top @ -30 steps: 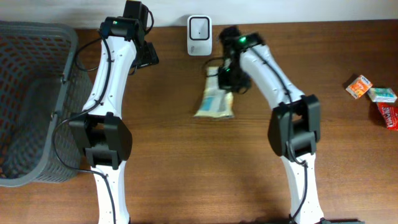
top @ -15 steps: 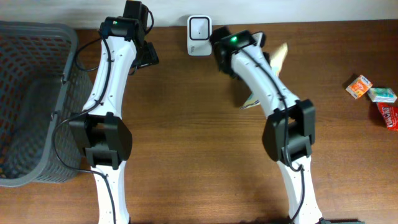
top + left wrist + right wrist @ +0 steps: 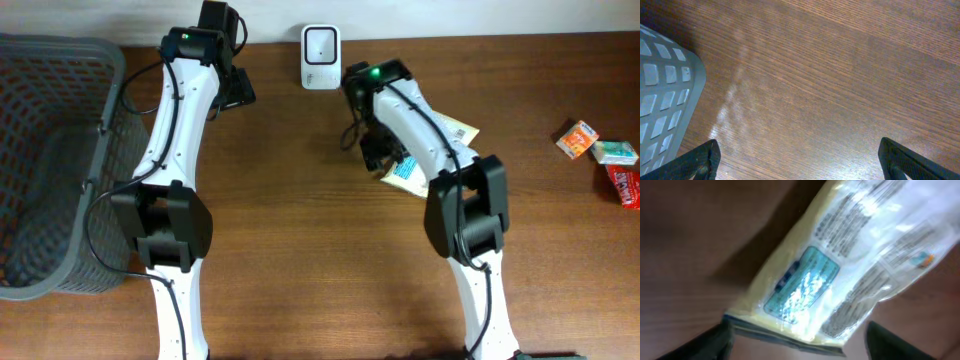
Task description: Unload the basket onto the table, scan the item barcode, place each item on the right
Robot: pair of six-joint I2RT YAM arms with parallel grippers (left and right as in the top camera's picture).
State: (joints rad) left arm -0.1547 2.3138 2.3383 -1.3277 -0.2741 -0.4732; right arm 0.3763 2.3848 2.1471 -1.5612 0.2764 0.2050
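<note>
- The right hand stands wide, its 2 fingertips far apart at the lower corners of the wrist view.
- Between those tips is the packet, pale yellow and glossy, with a teal label and blocks of dark print too blurred to read. I cannot tell whether the tips touch it.
- From overhead the packet is partly hidden under the right arm, with the right hand at its left end.
- The white scanner stands at the table's far edge, apart from the packet, between the 2 arms.
- The left hand is also wide and holds nothing, with bare wood under it.
- The grey basket shows a corner beside it; from overhead the basket fills the table's left side.
- 3 small boxes sit together at the right edge, well apart from the packet.
</note>
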